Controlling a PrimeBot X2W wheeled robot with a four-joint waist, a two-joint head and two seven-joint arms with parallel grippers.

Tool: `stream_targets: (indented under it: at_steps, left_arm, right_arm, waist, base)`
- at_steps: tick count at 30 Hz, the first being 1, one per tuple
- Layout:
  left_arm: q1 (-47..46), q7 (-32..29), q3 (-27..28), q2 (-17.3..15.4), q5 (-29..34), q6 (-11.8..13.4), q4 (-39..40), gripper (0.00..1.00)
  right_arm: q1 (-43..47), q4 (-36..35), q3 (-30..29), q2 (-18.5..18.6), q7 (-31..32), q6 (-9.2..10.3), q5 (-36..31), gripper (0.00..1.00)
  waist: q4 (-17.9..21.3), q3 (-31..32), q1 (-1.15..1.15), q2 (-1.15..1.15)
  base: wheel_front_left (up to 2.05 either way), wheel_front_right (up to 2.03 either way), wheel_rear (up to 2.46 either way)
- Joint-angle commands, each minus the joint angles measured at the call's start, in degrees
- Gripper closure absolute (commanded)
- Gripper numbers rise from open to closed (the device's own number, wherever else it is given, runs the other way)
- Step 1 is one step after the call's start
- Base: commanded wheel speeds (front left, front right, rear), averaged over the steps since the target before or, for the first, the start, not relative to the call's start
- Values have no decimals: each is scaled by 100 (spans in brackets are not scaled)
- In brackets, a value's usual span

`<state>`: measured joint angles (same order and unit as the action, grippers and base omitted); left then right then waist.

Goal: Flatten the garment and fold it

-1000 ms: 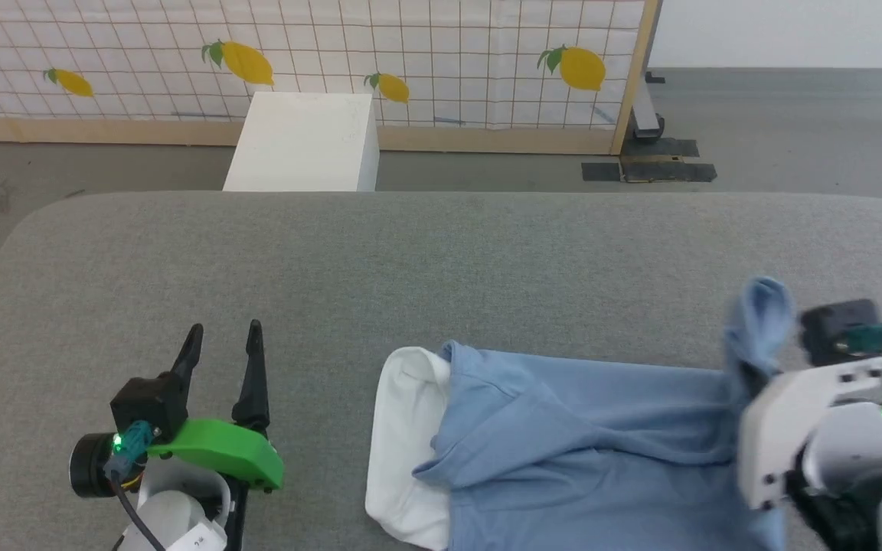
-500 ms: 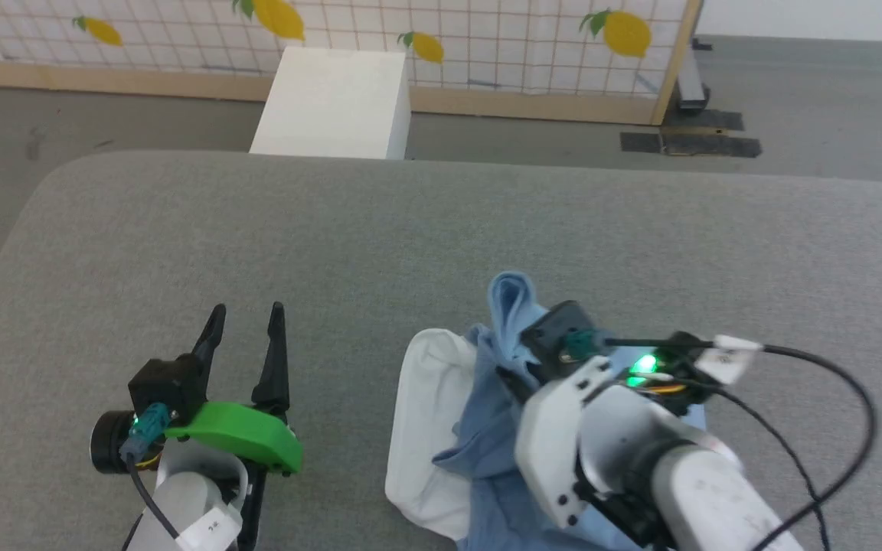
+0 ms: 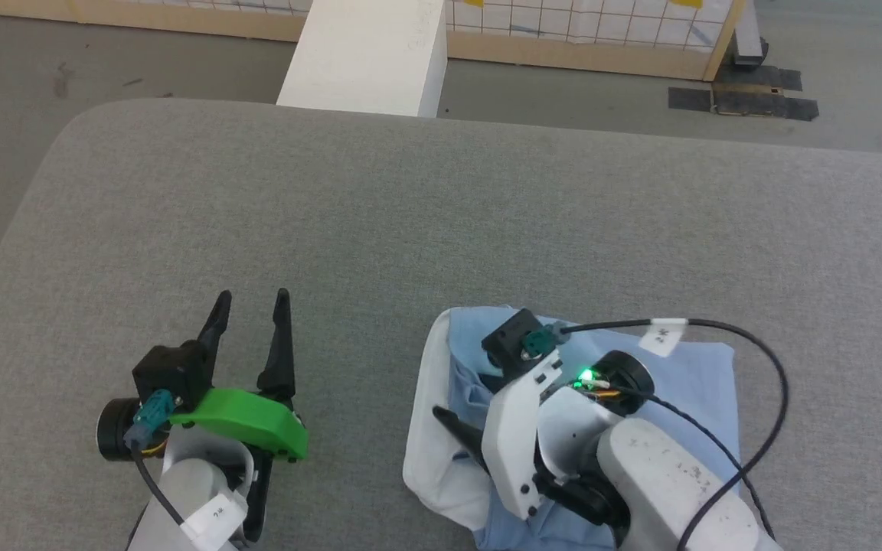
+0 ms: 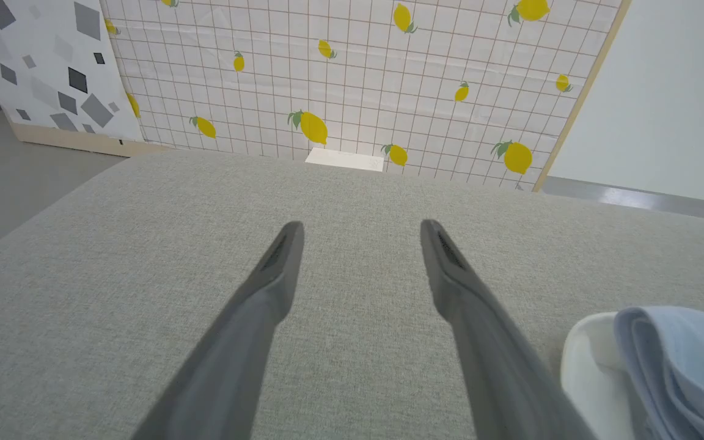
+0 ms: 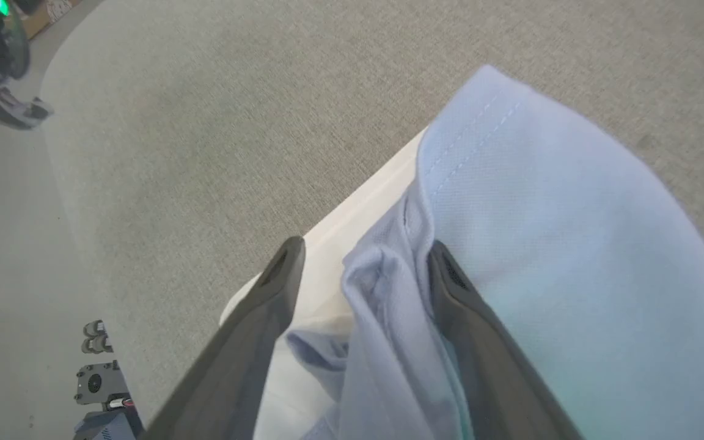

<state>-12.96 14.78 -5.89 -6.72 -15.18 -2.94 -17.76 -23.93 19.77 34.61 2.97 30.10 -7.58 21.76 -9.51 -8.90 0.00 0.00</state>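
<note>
Now | garment (image 3: 701, 367): soft blue knit, folded | surface (image 3: 410, 214): grey woven fabric

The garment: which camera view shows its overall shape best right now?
The head view: the garment lies as one folded bundle on the grey surface, though the right arm covers its middle. The right wrist view is a close-up of one blue fold over white fabric; the left wrist view catches a corner.

Garment (image 3: 701, 367) lies on counter (image 3: 410, 214), near side, right of centre. Right pincer (image 5: 365, 247) over its left part, left pincer (image 3: 249, 306) well left. Box (image 3: 368, 53) behind counter.
</note>
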Motion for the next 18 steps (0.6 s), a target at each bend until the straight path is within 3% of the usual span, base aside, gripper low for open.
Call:
stream_targets:
  at_steps: [1,6,12,18]
  left_arm:
    - [-40,22,31,43,59,-21,-5,0]
    - [51,22,121,46,82,-27,0,0]
    - [179,22,217,6,103,-23,52,0]
    - [268,22,266,-31,109,-23,96,0]
  right_arm:
    - [-103,-77,-61,-8,-228,9,112,0]
    - [70,-944,-535,-9,-1432,9,503,0]
    - [701,-2097,-1602,-9,-2788,9,144,0]
    - [1768,-2520,-3024,-9,-3309,9,-216,0]
  waist:
    - [80,78,0,0]
    - [280,280,0,0]
    - [573,500,0,0]
    - [751,605,0,0]
  base:
    - [0,0,0]
    - [0,0,0]
    - [0,0,0]
    - [0,0,0]
